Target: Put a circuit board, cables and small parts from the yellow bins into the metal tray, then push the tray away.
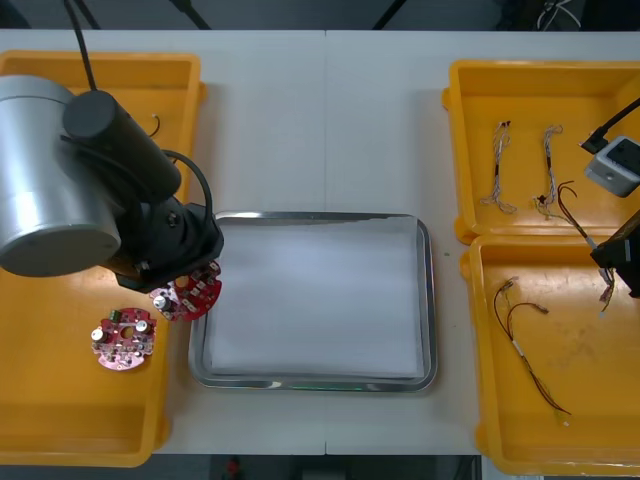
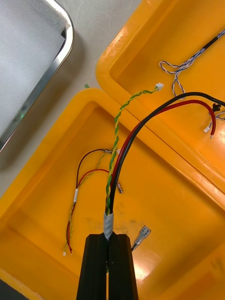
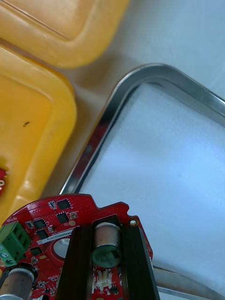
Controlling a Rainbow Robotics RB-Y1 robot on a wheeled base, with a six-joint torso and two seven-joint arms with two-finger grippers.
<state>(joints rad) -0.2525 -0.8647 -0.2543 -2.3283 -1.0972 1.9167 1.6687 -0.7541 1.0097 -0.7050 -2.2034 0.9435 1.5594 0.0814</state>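
1. the surface (image 1: 330, 120) is a light table with a faint seam running away down its middle. beyond its far edge the room is a dark strip, too dim to make out.
2. the metal tray (image 1: 431, 300), white inside, lies at the middle of the surface. the far left bin (image 1: 150, 70) and near left bin (image 1: 60, 440) flank it on one side, the far right bin (image 1: 520, 90) and near right bin (image 1: 600, 400) on the other.
3. the left gripper (image 3: 107, 233) holds a red circuit board (image 3: 56, 215) above the tray's left rim, just beside the near left bin. its fingers (image 3: 78, 267) pinch the board, kept apart by a metal cylinder on it.
4. a second board (image 1: 125, 338) lies flat in the near left bin.
5. the right gripper (image 2: 108, 240) hangs over the near right bin, fingers almost pressed together on the taped middle of a cable bundle (image 2: 112, 164): a green-yellow twist with black and red strands.
6. a metal connector of the held bundle hangs just beside those fingers, and a loose cable (image 1: 516, 342) lies nearby. twisted blue and white cables (image 1: 497, 165) lie in the far right bin.
7. in the front view the left arm covers its own fingers, part of the held board and much of the far left bin. the right gripper is cut off at that view's edge.
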